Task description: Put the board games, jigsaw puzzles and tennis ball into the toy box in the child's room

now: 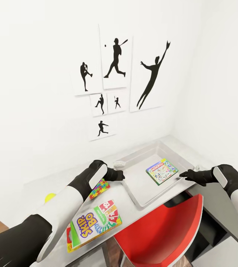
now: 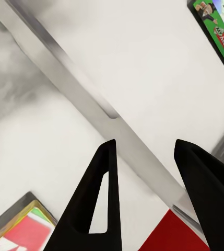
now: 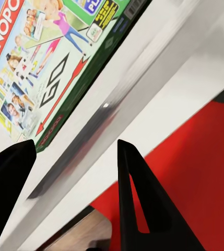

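Two grippers sat at the toy box (image 1: 141,168), mid-frame in the head view on the table (image 1: 56,181). Left gripper (image 1: 121,174) was at the box's left rim, right gripper (image 1: 184,174) at its right rim; both wrist views showed the fingers spread wide, straddling the rim (image 2: 117,136) with nothing pinched. Monopoly box (image 1: 161,171) lay flat inside the toy box, toward its right side (cover up, lettering readable in the right wrist view). Skip-Bo box (image 1: 93,225) lay on the table at lower left, outside the bin. One jigsaw puzzle (image 1: 98,189) was partly hidden under the left forearm. Tennis ball (image 1: 50,197) peeked out at far left. Red chair (image 1: 159,233) was at bottom centre.
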You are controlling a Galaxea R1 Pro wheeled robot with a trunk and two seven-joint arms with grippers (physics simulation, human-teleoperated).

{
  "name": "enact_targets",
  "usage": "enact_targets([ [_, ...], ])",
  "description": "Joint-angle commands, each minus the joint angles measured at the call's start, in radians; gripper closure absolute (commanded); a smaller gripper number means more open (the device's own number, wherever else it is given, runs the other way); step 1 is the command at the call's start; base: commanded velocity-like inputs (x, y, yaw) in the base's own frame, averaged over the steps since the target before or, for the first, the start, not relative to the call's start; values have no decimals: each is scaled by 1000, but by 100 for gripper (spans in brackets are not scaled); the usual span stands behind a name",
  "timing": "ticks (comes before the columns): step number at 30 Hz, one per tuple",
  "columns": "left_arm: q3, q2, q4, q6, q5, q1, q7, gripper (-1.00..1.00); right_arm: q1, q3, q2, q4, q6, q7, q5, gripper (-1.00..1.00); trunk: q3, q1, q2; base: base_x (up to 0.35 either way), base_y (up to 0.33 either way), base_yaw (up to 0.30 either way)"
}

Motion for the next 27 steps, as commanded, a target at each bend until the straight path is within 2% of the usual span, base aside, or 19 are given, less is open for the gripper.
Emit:
enact_targets([
  [1, -5, 0, -3, 1, 37, -1, 10, 100, -1, -5, 0, 1, 9, 7, 0, 100, -3, 1, -2, 0, 0, 0],
  [20, -5, 0, -3, 1, 37, -1, 10, 100, -1, -5, 0, 1, 12, 6, -1, 100, -10, 1, -2, 0, 0, 0],
  [21, -5, 0, -4, 1, 37, -1, 10, -100, -1, -5, 1, 1, 11, 5, -2, -100, -10, 1, -2, 0, 0, 0],
  [27, -5, 0, -4, 1, 37, -1, 10, -100, -1, -5, 1, 1, 11, 5, -2, -100, -10, 1, -2, 0, 0, 0],
])
